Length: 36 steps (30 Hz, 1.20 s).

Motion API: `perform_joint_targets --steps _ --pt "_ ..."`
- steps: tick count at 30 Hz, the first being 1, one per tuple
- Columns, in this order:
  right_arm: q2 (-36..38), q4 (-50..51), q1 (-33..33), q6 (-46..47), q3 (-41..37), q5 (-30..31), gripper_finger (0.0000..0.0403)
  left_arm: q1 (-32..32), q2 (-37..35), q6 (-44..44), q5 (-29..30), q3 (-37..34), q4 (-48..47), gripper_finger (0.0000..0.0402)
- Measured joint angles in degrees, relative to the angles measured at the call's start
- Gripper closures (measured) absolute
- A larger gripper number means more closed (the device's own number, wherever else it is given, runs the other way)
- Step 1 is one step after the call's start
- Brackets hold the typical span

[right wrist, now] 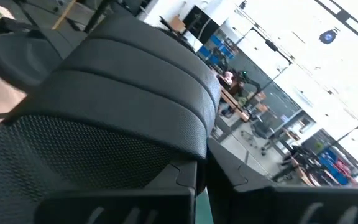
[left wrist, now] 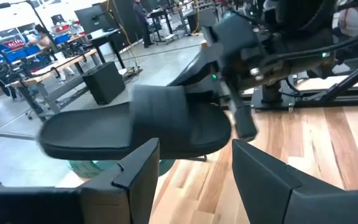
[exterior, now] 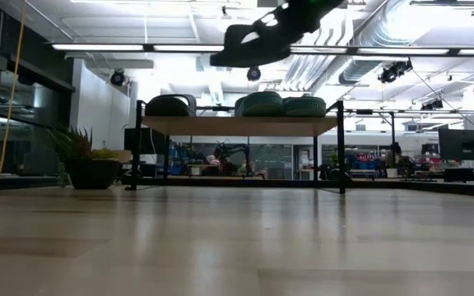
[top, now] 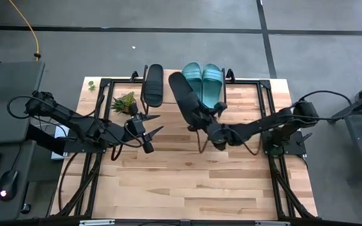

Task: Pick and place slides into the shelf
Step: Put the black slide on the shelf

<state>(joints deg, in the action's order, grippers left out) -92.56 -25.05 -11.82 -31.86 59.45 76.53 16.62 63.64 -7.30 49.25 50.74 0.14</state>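
Wooden desk (top: 187, 182): right pincer (top: 201, 119) clamps black slide (top: 182, 94), long axis angled toward shelf (top: 244, 88) gap beside teal slides (top: 203, 81); left pincer (top: 153, 124) open, idle.

Bright overhead strip-lights, blurred wrist views

The wooden table (top: 187, 182) carries the shelf (top: 244, 94) and a potted plant (top: 124, 102).
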Motion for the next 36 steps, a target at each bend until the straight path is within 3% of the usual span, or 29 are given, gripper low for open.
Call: perform_joint_targets --steps 8,18,36 --pt "-10.2 2.5 3.9 -2.0 10.5 3.8 0.0403 0.0 0.0 -0.2 0.0 0.0 -0.2 0.0218" --pt "-18.9 5.8 7.0 -4.6 22.2 4.0 0.0403 0.0 -0.2 -1.3 -0.1 0.0 -0.3 0.0218" --pt "-19.7 6.7 12.6 -3.1 23.1 2.3 0.0403 0.0 -0.5 -1.3 -0.2 0.0 -0.3 0.0218"
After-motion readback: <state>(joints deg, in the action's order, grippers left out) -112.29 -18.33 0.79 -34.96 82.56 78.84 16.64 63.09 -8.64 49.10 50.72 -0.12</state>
